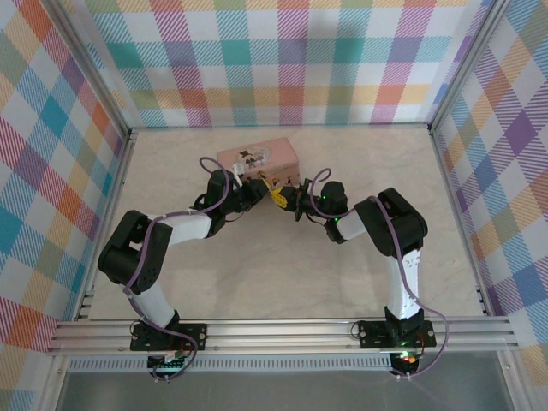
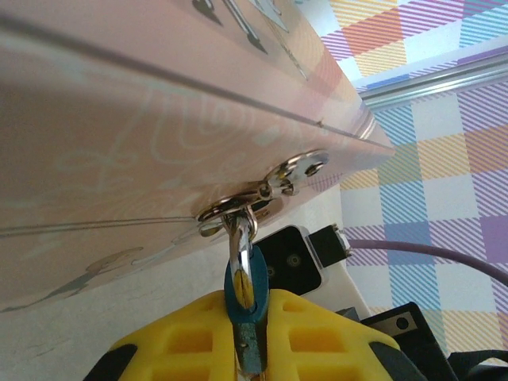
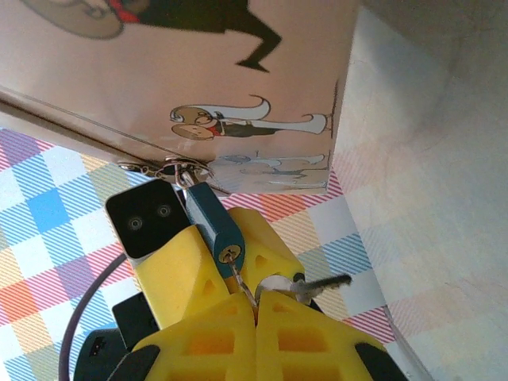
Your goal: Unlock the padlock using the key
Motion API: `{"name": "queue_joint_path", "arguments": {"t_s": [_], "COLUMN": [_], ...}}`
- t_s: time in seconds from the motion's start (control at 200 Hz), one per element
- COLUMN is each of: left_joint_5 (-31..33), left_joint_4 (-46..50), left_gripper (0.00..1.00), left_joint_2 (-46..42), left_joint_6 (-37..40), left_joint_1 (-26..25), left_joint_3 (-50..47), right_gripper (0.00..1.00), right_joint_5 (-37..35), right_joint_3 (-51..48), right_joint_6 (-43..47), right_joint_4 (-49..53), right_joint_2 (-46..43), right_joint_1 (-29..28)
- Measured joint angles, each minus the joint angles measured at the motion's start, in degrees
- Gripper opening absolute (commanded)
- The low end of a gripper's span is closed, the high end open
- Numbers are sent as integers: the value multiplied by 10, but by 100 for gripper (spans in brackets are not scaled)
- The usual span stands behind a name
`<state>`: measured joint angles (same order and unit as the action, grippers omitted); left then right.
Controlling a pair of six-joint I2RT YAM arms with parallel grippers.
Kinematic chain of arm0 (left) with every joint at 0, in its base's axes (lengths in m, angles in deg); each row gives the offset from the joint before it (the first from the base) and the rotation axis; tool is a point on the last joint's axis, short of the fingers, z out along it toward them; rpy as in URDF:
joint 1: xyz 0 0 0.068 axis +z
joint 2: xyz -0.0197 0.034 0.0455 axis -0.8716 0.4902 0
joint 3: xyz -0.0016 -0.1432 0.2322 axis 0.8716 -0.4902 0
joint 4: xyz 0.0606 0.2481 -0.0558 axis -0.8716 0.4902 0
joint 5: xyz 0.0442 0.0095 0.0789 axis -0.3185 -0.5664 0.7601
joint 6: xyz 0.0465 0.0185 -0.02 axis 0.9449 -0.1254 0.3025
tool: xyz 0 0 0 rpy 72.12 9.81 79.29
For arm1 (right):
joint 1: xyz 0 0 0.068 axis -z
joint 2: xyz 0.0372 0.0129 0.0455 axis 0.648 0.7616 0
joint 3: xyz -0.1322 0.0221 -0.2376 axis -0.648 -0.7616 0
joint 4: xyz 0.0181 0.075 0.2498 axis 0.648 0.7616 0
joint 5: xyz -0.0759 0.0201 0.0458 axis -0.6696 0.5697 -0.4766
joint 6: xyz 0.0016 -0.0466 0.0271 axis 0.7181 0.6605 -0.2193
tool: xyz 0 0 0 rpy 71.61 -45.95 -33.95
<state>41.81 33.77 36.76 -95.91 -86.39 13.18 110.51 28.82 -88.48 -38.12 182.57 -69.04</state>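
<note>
From the top, you see both arms reach over the table (image 1: 282,282) and meet just in front of the pink tin (image 1: 257,156), with the left gripper (image 1: 264,190) and the right gripper (image 1: 288,201) nose to nose. In your left wrist view, the yellow fingers (image 2: 317,337) pinch the little blue padlock (image 2: 244,305) from both sides, so the left jaws are clamped on it. Its silver loop (image 2: 238,238) goes up through the metal latch (image 2: 274,186) on the tin's edge. In your right wrist view, the padlock hangs at the tin with its keyhole facing the camera. The key (image 3: 242,278) sticks in the keyhole, and the right jaws are squeezed together on it. A second key (image 3: 321,283) pokes out to the right.
</note>
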Motion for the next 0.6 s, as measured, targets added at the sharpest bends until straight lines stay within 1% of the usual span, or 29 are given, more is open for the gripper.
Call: {"name": "queue_joint_path", "arguments": {"t_s": [0.14, 0.24, 0.43, 0.599], "left_joint_5": [6, 4, 7, 9], "left_joint_4": [2, 2, 2, 0], "left_gripper": [11, 11, 12, 13], "left_joint_2": [0, 0, -1, -1], "left_joint_6": [2, 2, 2, 2], "left_joint_1": [1, 1, 1, 2], "left_joint_3": [0, 0, 0, 0], "right_gripper": [0, 0, 0, 0], "right_joint_5": [16, 16, 16, 9], "right_joint_3": [16, 16, 16, 14], "right_joint_6": [54, 65, -7, -58], "right_joint_4": [59, 78, 18, 1], "right_joint_2": [-11, -20, 5, 7], "right_joint_1": [2, 2, 2, 2]}}
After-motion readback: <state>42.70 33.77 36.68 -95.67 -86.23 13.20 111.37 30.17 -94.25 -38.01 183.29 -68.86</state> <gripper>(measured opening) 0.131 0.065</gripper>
